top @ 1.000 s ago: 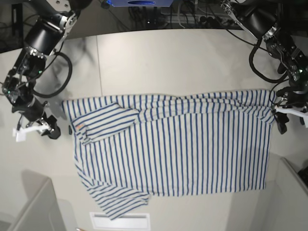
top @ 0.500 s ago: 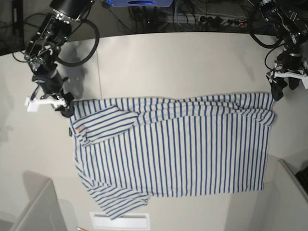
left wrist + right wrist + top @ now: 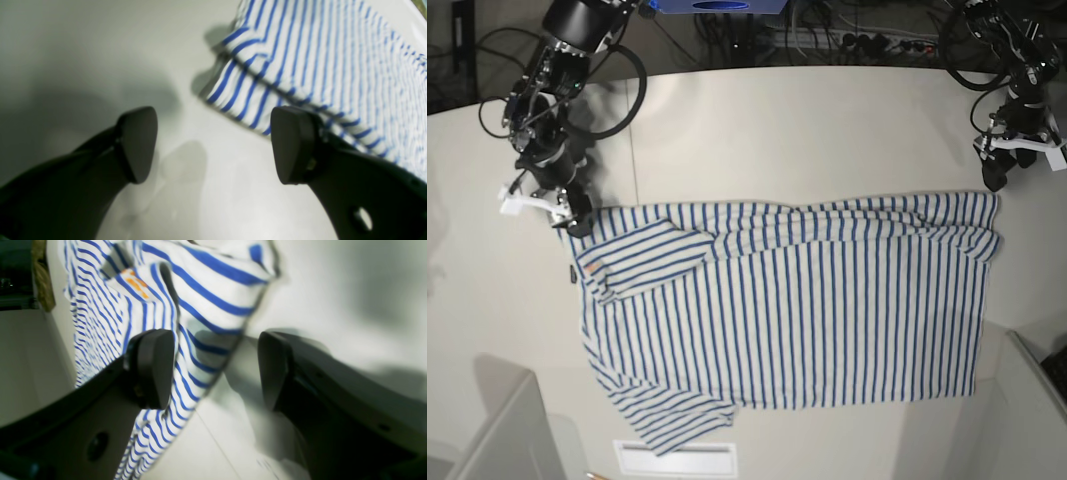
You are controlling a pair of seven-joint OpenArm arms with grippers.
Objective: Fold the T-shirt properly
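- Across the middle of the base view lay the T-shirt (image 3: 797,310), spread flat on the table (image 3: 807,130), its upper edge folded over in a rumpled band.
- One sleeve was folded inward at the left of that view, with a small orange mark (image 3: 590,267) near its edge; the other sleeve stuck out at the lower left.
- At the upper left of the base view the right gripper (image 3: 567,212) hung just above the shirt's top-left corner.
- In the right wrist view that gripper (image 3: 217,368) stood wide, nothing between its jaws; the corner of the shirt (image 3: 186,300) lay under and past the left-hand finger (image 3: 151,368), and the orange mark (image 3: 136,283) showed at the upper left.
- At the upper right of the base view the left gripper (image 3: 1002,165) sat just above the shirt's top-right corner, apart from the cloth.
- In the left wrist view the left gripper (image 3: 213,145) was also wide and empty, bare table between its fingers; the striped corner (image 3: 300,66) filled the upper right, passing behind the right-hand finger (image 3: 290,146).
- A white slotted panel (image 3: 677,458) lay at the bottom edge of the base view, below the lower sleeve.
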